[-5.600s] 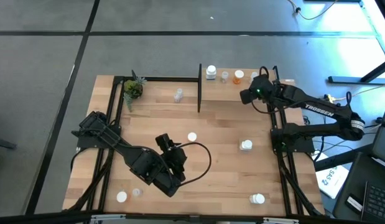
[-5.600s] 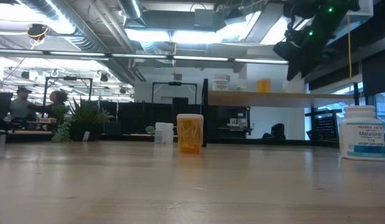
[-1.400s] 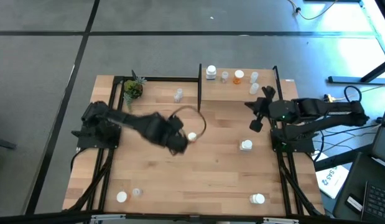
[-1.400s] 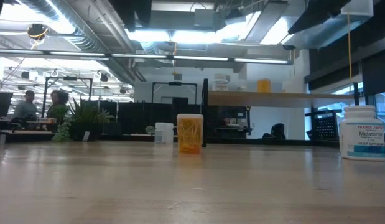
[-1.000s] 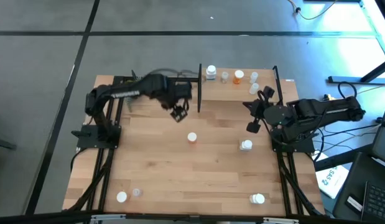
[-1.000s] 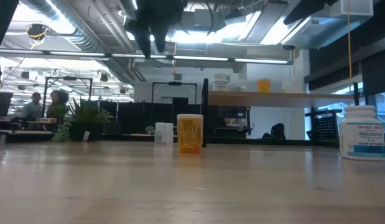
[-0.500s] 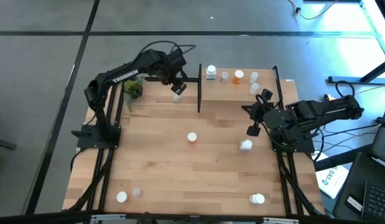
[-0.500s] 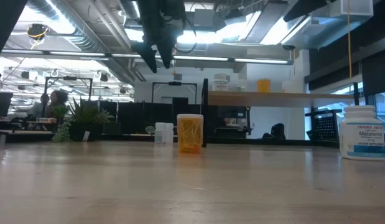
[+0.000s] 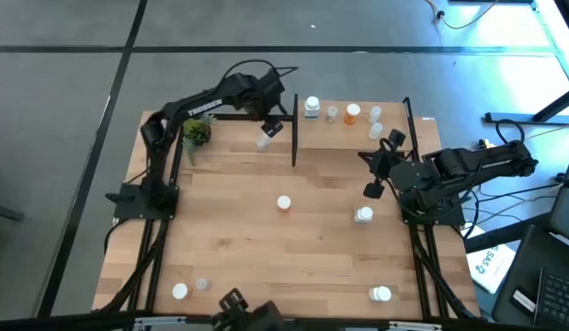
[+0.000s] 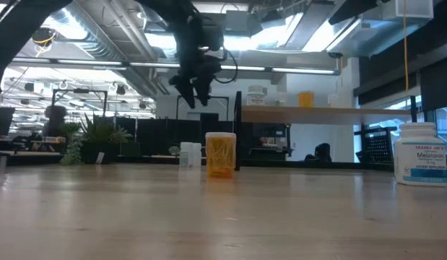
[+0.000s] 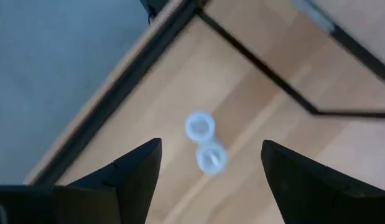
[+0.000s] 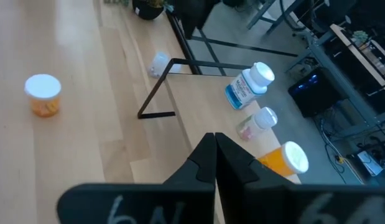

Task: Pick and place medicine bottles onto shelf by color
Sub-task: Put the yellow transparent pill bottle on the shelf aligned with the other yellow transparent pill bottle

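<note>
My left gripper (image 9: 270, 128) is open and hangs above a clear bottle (image 9: 264, 142) that stands on the table near the far edge, left of the shelf. In the left wrist view the bottle (image 11: 203, 140) shows below and between the spread fingers, untouched. My right gripper (image 9: 375, 180) is shut and empty, right of centre, above the table. The shelf (image 9: 392, 117) at the far right holds a white bottle (image 9: 312, 107), a clear one (image 9: 332, 113), an orange one (image 9: 353, 113) and more. An orange bottle (image 9: 283, 203) stands mid-table.
A white bottle (image 9: 363, 214) stands below my right gripper, and another (image 9: 381, 293) at the near right. A white bottle (image 9: 179, 291) and a clear one (image 9: 202, 284) stand at the near left. A potted plant (image 9: 196, 131) and a black post (image 9: 295, 129) flank the clear bottle.
My left gripper has gone from above the table's middle toward the far edge, over the clear bottle, and come down a little. It has stayed open. No bottle has moved.
</note>
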Tool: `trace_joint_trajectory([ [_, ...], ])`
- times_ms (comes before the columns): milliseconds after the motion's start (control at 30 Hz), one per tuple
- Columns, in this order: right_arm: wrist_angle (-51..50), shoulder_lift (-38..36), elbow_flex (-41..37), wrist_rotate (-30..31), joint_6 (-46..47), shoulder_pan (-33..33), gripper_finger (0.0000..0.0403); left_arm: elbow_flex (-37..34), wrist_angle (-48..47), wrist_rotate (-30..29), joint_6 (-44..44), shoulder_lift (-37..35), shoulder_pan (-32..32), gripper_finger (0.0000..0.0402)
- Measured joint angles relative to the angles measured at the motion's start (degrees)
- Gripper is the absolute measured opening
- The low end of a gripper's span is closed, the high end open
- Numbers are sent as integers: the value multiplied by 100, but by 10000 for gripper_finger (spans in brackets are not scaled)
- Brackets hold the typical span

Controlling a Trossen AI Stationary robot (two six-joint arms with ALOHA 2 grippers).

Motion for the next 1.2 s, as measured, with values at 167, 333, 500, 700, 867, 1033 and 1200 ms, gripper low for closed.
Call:
trace_joint_trajectory([
  [167,0,0,-2,122,0,0,3,-11,-36,5,147,243,43,270],
  [333,0,0,-2,291,0,0,3,-10,43,14,172,469,88,270],
  [500,0,0,-2,291,0,0,3,-8,154,-46,287,771,129,270],
  [700,0,0,-2,289,0,0,3,-8,216,-60,405,1067,174,270],
  [867,-1,0,-2,289,0,0,3,-8,231,-392,577,1188,184,270],
  [1033,-2,0,-2,288,11,0,3,-8,240,-382,601,1185,183,270],
  [1200,-2,0,-2,289,17,0,3,-8,195,-321,599,1185,184,270],
])
